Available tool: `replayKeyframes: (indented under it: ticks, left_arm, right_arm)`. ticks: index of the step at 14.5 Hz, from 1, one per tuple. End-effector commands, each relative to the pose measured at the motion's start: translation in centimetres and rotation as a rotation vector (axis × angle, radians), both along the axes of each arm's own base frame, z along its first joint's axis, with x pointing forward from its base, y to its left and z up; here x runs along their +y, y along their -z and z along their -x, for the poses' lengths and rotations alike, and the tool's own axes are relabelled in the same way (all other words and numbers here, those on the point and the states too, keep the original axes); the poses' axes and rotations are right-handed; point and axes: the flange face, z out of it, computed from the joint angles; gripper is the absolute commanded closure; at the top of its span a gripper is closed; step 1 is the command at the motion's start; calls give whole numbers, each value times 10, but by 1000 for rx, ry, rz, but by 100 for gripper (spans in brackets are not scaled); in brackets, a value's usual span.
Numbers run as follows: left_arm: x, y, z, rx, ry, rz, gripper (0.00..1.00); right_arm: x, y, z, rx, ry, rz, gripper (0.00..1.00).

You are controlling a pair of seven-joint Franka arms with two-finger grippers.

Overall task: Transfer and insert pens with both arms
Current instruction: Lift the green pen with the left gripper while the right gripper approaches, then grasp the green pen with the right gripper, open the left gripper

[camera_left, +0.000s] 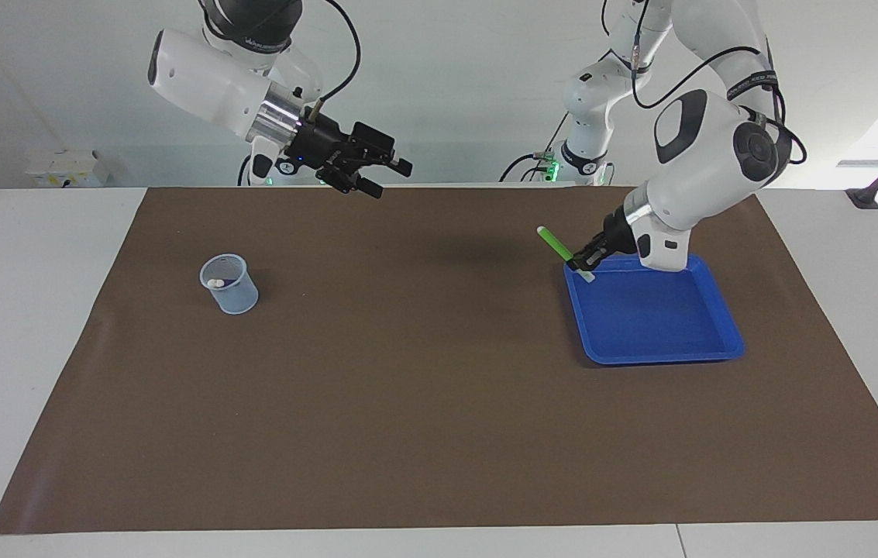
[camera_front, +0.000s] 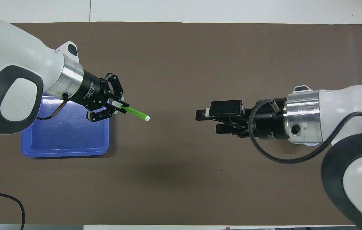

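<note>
Clearly the green pen [camera_front: 134, 112] is a light, stiff little stick: it juts straight out from the left gripper [camera_front: 117, 106], whose fingertips are clamped on it close to one pale end, and it shows no droop along its free length, which points toward the middle of the mat with the other whitish end leading. It is up in the air over the edge of the blue tray [camera_left: 655, 349]. Its smooth, round barrel looks likely to slip or swivel in a pinch, so a firm hold across the middle of the green shaft would suit best. The right gripper [camera_front: 207, 121] has its fingers spread wide and empty over the mat, facing the pen. In the clear cup [camera_left: 229, 285], toward the right arm's end, a whitish pen end shows.
</note>
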Motion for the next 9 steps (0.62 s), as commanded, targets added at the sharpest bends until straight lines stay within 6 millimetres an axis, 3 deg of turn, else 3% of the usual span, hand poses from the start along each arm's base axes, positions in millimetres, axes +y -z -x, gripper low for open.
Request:
replayKeyframes:
  ticks: [1, 9]
  left_arm:
    - [-5, -15, -1, 32, -161, 64, 100]
    - [-41, -36, 20, 101, -245, 158, 100]
  right_arm:
    - [3, 2, 5, -12, 6, 14, 0]
    - [37, 13, 5, -110, 130, 49, 0]
